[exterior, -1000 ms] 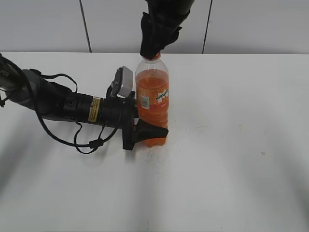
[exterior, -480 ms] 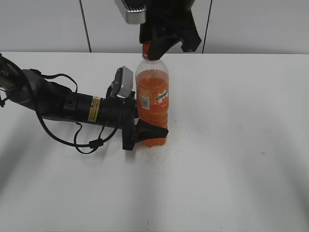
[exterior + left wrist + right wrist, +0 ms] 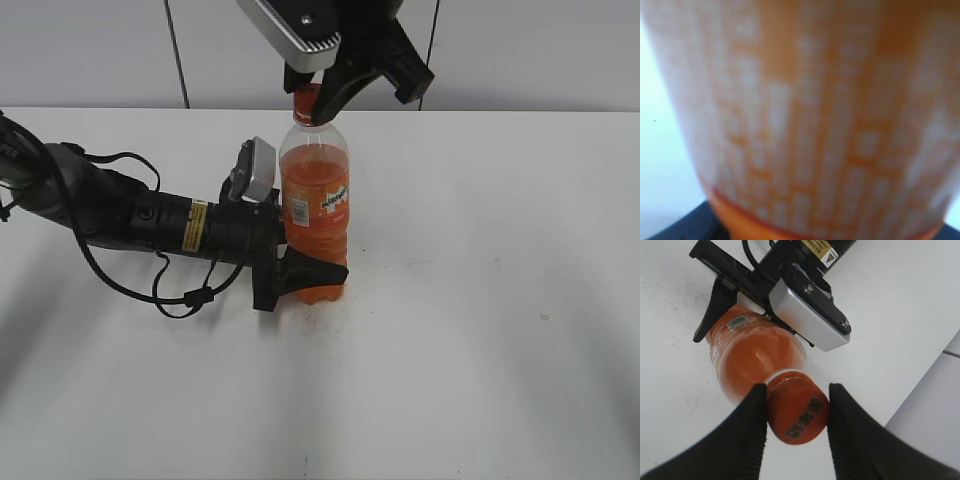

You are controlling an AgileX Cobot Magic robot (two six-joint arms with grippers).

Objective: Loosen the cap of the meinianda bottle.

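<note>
The meinianda bottle (image 3: 315, 210) stands upright on the white worktop (image 3: 480, 330), the left hand (image 3: 305, 277) clamped round its base to stop it spinning. From above, the right hand (image 3: 796, 412) pinches the cap (image 3: 798, 414) on both sides, set for a twist.

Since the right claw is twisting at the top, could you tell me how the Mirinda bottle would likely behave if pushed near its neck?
The bottle is tall, narrow-based and nearly full, so it is probably heavy and apt to tip. The left claw, clamped low on it, likely holds it steady. The right claw pinches the ribbed cap, which should resist slipping.
</note>
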